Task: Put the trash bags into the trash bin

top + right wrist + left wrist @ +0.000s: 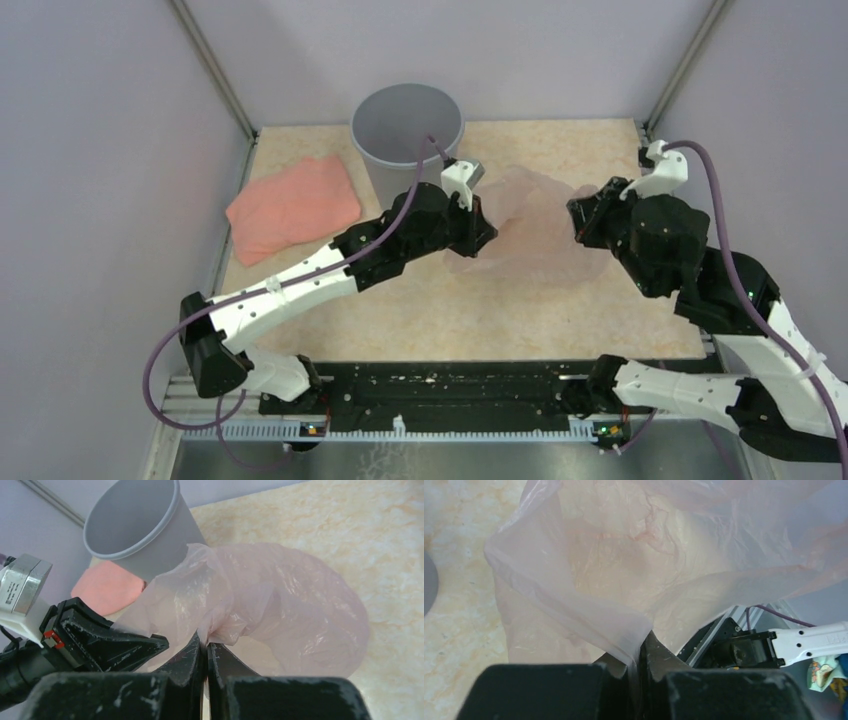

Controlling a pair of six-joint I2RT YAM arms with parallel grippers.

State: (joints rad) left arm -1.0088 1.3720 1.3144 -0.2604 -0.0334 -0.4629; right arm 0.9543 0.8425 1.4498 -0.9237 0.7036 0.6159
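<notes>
The pale-pink translucent trash bag (535, 225) hangs stretched between my two grippers above the table's middle. My left gripper (488, 228) is shut on the bag's left edge; in the left wrist view (640, 647) the film (624, 560) runs down between the closed jaws. My right gripper (578, 222) is shut on the bag's right edge; in the right wrist view (204, 642) a bunched fold of the bag (280, 610) is pinched there. The round grey trash bin (407, 135) stands upright at the back, just left of the bag, and shows in the right wrist view (137, 525).
A folded salmon-pink cloth (294, 205) lies at the back left of the table (500, 310), also showing in the right wrist view (105, 587). Purple-grey walls and metal corner posts (215, 70) enclose the table.
</notes>
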